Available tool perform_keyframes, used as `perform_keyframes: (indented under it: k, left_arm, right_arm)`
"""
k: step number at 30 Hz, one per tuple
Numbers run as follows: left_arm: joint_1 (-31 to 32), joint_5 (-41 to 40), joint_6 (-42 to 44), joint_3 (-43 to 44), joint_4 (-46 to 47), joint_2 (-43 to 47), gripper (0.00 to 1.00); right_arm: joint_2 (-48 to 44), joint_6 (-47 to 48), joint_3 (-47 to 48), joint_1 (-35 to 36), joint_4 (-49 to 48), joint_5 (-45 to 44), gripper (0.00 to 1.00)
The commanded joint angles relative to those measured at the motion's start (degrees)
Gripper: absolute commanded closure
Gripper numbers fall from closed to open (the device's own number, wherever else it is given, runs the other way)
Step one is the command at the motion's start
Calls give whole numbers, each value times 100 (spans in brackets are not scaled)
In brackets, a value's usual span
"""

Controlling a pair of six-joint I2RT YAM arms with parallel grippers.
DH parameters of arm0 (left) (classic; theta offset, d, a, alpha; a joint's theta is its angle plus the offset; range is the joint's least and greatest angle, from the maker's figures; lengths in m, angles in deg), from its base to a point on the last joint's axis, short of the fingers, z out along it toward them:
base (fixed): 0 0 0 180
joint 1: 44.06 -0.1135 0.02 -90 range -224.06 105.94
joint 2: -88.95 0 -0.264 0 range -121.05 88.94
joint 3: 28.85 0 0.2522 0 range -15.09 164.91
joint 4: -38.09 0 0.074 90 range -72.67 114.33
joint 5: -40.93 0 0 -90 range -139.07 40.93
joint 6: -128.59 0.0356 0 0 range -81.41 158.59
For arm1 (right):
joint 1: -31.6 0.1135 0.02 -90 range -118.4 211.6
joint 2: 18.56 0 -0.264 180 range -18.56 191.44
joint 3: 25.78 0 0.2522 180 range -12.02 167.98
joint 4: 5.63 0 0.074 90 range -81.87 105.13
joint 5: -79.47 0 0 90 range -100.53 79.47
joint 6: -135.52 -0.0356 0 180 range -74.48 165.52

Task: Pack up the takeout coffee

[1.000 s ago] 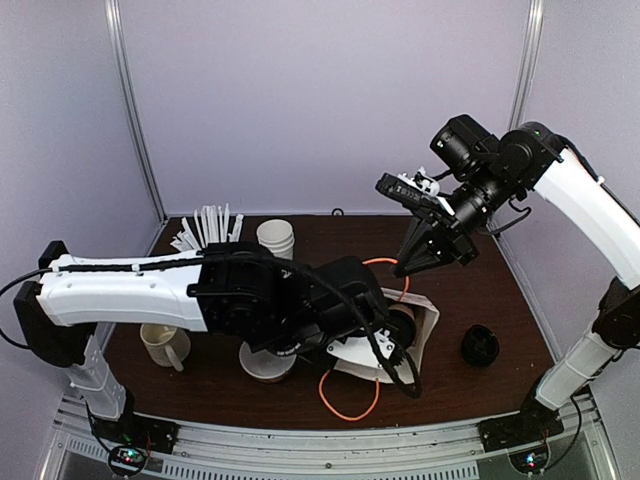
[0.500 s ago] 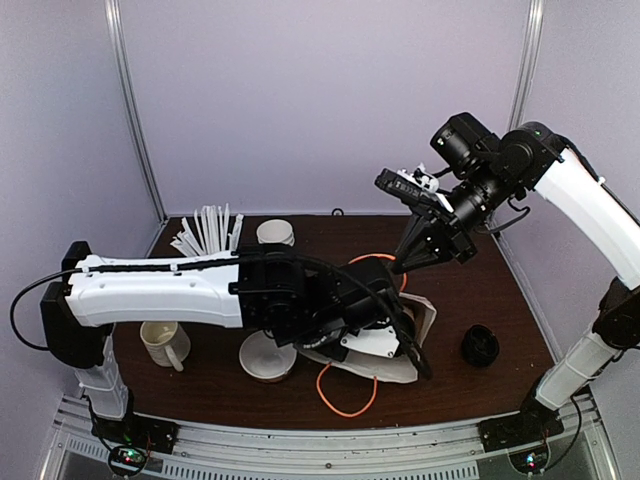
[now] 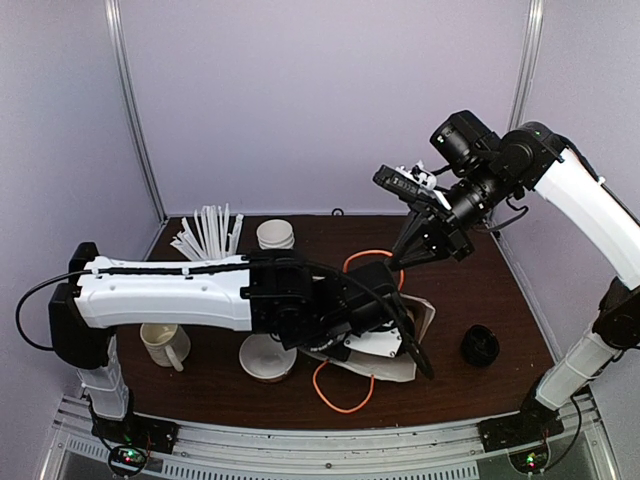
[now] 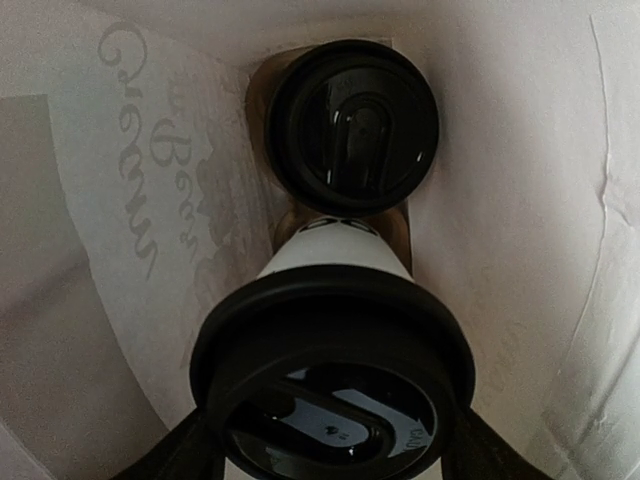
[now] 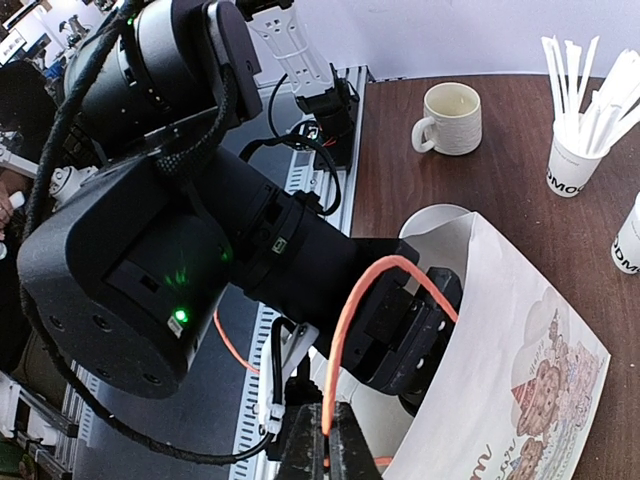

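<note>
Your left hand (image 4: pixel 330 455), clasping the second cup (image 4: pixel 335 400), has pushed deeper into the bag (image 4: pixel 520 250), first cup (image 4: pixel 352 125) already seated at 12 o'clock; right hand (image 5: pixel 318 445) pinches the handle (image 5: pixel 372 295) up, so release looks next.

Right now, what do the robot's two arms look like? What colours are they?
Both have smooth white shells and chunky round black joints: the left arm and the right arm. A thin black cable runs along the left one, a tiny green light glows on its black wrist, and its fingers are black too.
</note>
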Motion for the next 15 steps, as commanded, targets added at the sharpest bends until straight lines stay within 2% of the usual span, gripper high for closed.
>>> perform_keyframes:
  k: [1,15]
  left_arm:
    - [83,65,-30,-119,191,89,45]
    - [49,-85,-264,-368,357,257,45]
  right_arm:
    - [-45,-145,10,41,-206,-233,100]
    - [-53,-267,105,29,-297,-556,100]
